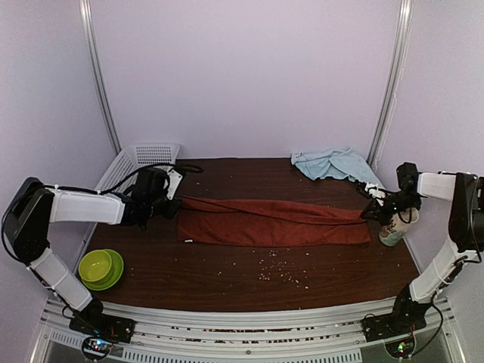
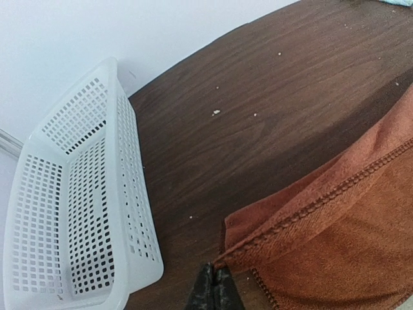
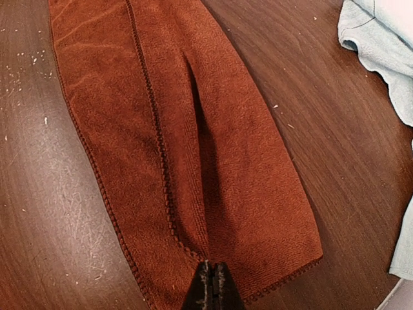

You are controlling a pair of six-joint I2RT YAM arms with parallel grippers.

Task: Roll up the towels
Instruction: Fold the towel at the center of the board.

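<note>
The rust-red towel lies stretched lengthwise across the middle of the table, folded over along its length. My left gripper is shut on its left end; in the left wrist view the fingertips pinch the stitched corner of the towel. My right gripper is shut on its right end; in the right wrist view the fingertips pinch the folded edge of the towel. The pale light-blue towel lies crumpled at the back right and shows in the right wrist view.
A white perforated basket stands at the back left, also in the left wrist view. A green bowl sits at the front left. A pale bottle stands by my right gripper. Crumbs are scattered at the front.
</note>
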